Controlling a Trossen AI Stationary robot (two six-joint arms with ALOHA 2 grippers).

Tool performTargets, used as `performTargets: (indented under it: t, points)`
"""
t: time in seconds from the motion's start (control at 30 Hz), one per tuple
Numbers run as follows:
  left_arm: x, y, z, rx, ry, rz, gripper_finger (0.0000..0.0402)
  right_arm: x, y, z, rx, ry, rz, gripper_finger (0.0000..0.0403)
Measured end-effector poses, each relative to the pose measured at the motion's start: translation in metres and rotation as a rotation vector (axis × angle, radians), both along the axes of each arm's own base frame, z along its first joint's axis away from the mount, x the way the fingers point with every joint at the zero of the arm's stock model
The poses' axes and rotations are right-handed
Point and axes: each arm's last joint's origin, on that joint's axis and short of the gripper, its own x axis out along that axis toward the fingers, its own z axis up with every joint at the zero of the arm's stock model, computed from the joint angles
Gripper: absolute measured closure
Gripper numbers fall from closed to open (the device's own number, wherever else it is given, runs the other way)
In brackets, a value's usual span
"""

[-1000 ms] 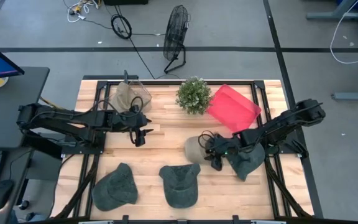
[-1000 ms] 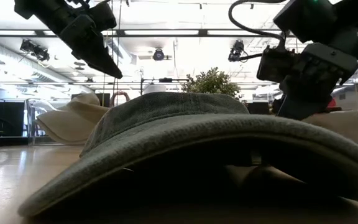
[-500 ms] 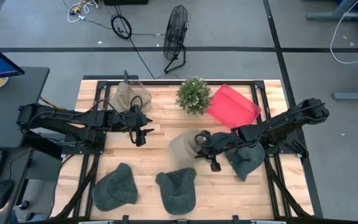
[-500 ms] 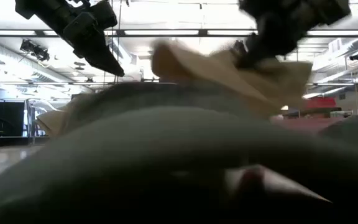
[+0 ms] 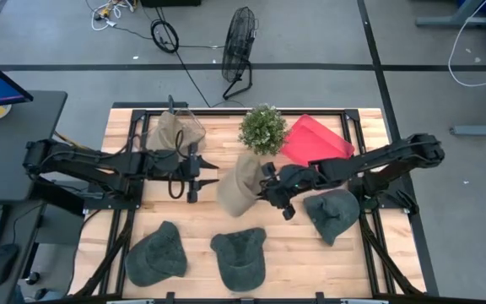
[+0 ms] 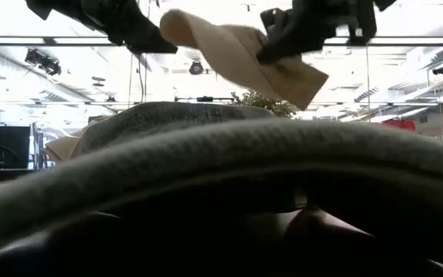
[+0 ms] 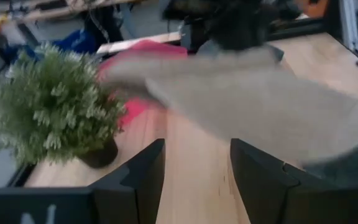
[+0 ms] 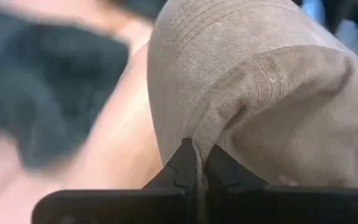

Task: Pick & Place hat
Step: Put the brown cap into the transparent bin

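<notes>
A tan hat [image 5: 236, 186] hangs above the middle of the table, with my right gripper [image 5: 266, 181] shut on it; the low view shows this tan hat [image 6: 241, 54] well clear of the wood. My left gripper [image 5: 210, 172] stands open just left of it, fingers pointing toward the hat [image 7: 260, 106]. Three dark green hats lie flat on the table: near left [image 5: 156, 253], near middle [image 5: 240, 255] and right [image 5: 332, 211]. Another tan hat [image 5: 172, 129] lies at the far left. My right gripper pinches a raised fold of cloth at the tan hat's rim [image 8: 199, 140] between its two shut fingers [image 8: 180, 167]. The fingers come slanting down from the table's right. The hat hangs lifted clear, drooping from the hold toward the table's left.
A potted plant [image 5: 262, 128] stands at the far middle, close behind the lifted hat, with a red sheet [image 5: 315, 142] to its right. The near middle green hat fills the low view [image 6: 221, 192]. Bare wood shows between the two arms.
My right gripper has shut on the tan hat, lifted it off the table and carried it toward the left and far edges, near the plant. My left gripper has moved right toward the hat. The near middle green hat has slid slightly toward the near edge.
</notes>
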Motion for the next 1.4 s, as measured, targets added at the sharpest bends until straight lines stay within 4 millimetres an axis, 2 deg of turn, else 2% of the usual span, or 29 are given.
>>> performTargets:
  t: [0.2, 0.47, 0.57, 0.73, 0.83, 0.97, 1.03, 1.13, 1.27, 1.4]
  points:
    - [0.000, -0.002, 0.001, 0.001, -0.014, -0.004, 0.0214, 0.015, -0.003, -0.022, -0.063, 0.015, 0.228, 0.0396]
    - [0.002, -0.002, 0.000, 0.011, -0.007, -0.009, 0.0214, 0.032, -0.020, -0.054, -0.131, 0.067, 0.213, 0.0396]
    - [0.009, -0.004, -0.010, -0.004, 0.039, -0.053, 0.0213, 0.036, -0.024, -0.059, -0.174, 0.044, 0.235, 0.0396]
    - [0.033, -0.006, -0.038, 0.032, 0.120, -0.094, 0.0196, 0.040, -0.025, -0.058, -0.207, -0.001, 0.254, 0.0396]
    - [0.046, -0.005, -0.043, 0.093, 0.149, -0.101, 0.0173, 0.039, -0.023, -0.059, -0.205, 0.012, 0.258, 0.0396]
    - [0.056, 0.000, -0.036, 0.085, 0.145, -0.050, 0.0141, 0.034, -0.020, -0.065, -0.217, 0.088, 0.276, 0.0396]
    - [0.057, 0.001, -0.031, 0.089, 0.142, -0.045, 0.0128, 0.029, -0.018, -0.069, -0.265, 0.140, 0.334, 0.0396]
    - [0.056, 0.003, -0.031, 0.051, 0.197, -0.043, 0.0113, 0.025, -0.012, -0.072, -0.439, 0.173, 0.418, 0.0396]
    - [0.053, 0.007, -0.033, -0.116, 0.252, 0.020, 0.0106, 0.027, -0.006, -0.069, -0.670, 0.157, 0.385, 0.0396]
    - [0.053, 0.007, -0.034, -0.192, 0.255, 0.057, 0.0106, 0.030, -0.002, -0.066, -0.750, 0.119, 0.374, 0.0396]
